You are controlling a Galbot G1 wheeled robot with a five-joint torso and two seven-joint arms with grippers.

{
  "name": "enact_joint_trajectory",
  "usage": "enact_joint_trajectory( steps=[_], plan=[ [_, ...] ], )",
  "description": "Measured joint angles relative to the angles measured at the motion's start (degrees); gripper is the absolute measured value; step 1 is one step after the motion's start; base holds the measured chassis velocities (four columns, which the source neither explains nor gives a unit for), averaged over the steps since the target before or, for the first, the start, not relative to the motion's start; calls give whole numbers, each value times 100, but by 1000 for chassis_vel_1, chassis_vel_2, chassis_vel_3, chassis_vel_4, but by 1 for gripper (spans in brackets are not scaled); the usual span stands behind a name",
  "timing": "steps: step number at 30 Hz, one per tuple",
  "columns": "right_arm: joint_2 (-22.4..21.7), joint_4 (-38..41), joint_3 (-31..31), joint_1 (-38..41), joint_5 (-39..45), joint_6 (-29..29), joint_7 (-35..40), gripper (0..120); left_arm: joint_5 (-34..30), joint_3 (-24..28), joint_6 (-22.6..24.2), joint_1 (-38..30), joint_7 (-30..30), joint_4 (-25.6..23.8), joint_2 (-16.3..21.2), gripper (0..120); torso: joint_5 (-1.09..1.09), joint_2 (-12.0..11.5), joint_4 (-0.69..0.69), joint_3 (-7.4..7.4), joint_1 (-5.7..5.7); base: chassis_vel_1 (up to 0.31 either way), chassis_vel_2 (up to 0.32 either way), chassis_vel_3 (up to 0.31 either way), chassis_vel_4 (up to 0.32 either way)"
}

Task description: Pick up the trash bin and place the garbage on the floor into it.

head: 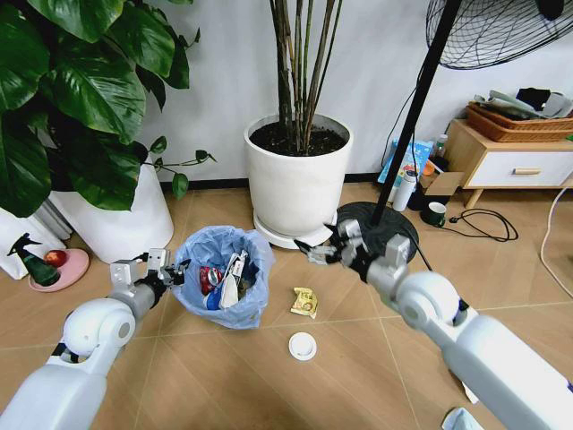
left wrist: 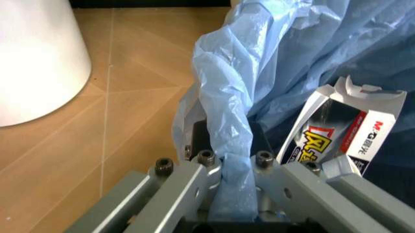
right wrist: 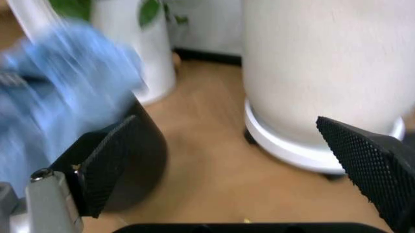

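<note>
The trash bin (head: 224, 279), a dark bin lined with a crinkled light-blue bag, stands on the floor (head: 269, 385) and holds red and white wrappers. My left gripper (head: 176, 273) is shut on the bin's near-left rim. In the left wrist view the gripper (left wrist: 232, 162) pinches the blue bag fold, with a white printed carton (left wrist: 343, 136) lying inside. My right gripper (head: 313, 252) hangs open just right of the bin, its fingers spread wide (right wrist: 233, 160) around nothing. A yellow wrapper (head: 304, 302) and a white round lid (head: 303, 346) lie on the floor beside the bin.
A big white plant pot (head: 298, 175) stands behind the right gripper, another white pot (head: 116, 219) at the left. A fan's black base (head: 376, 228) and pole are right of it, a low cabinet (head: 510, 166) farther right. A pale scrap (head: 461, 419) lies at the lower right.
</note>
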Motion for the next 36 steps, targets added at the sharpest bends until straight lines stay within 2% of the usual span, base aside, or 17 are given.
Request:
enact_joint_trajectory(
  steps=[9,23,28,36],
  plan=[
    [223,-1001,12,-399,-540,218,-334,100,-21,-65,-2,33,-22,-94,14,0,-1,0,0,0,0,0,0,0,0],
    [1147,-2793,-378,-362,-1485,335,-736,100,-26,-32,-2,61,-70,-224,26,0,-1,0,0,1,0,0,0,0,0],
    [1423,-3104,-407,-295,-1557,364,-804,100,-27,-30,-2,97,-87,-250,27,0,-1,0,0,1,0,0,0,0,0],
    [1603,-3366,-539,-211,-1629,342,-858,99,-18,-27,-2,97,-94,-261,-11,0,-2,0,0,1,1,0,0,0,0]
  ],
)
